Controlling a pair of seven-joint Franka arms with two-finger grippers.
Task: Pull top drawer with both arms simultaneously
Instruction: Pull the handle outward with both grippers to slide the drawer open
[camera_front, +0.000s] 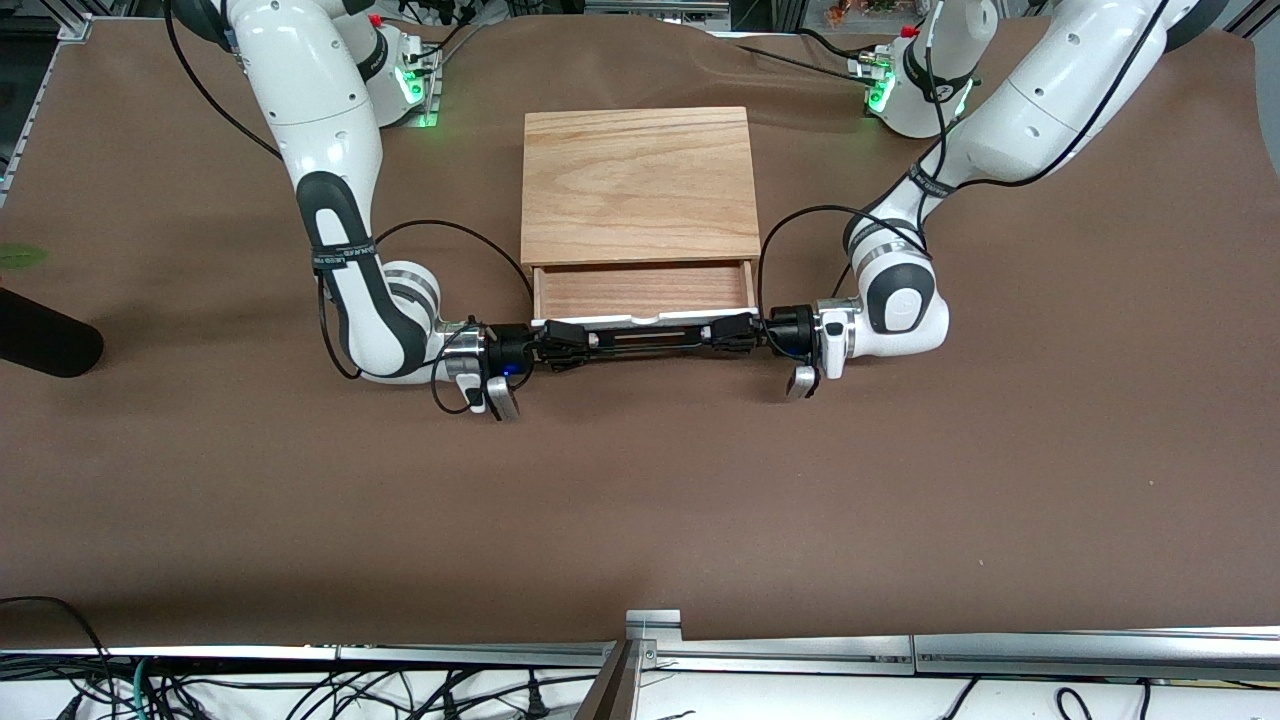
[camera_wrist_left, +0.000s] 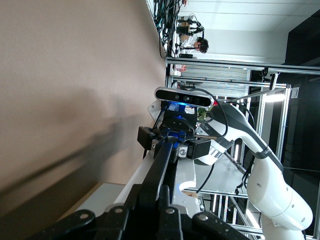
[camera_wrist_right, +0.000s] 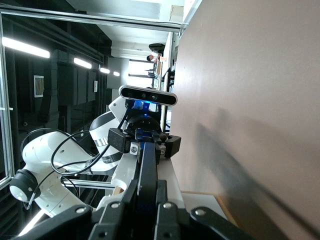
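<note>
A brown-covered table (camera_front: 640, 500) fills the scene. At its middle, the top drawer (camera_front: 642, 290) stands partly pulled out of a light oak box (camera_front: 637, 185), its wooden tray showing. A black wire handle (camera_front: 645, 340) runs along the white front (the side nearer the front camera). The right claw (camera_front: 572, 345) is clamped on the handle's end toward the right arm; the left claw (camera_front: 722, 335) is clamped on the end toward the left arm.
</note>
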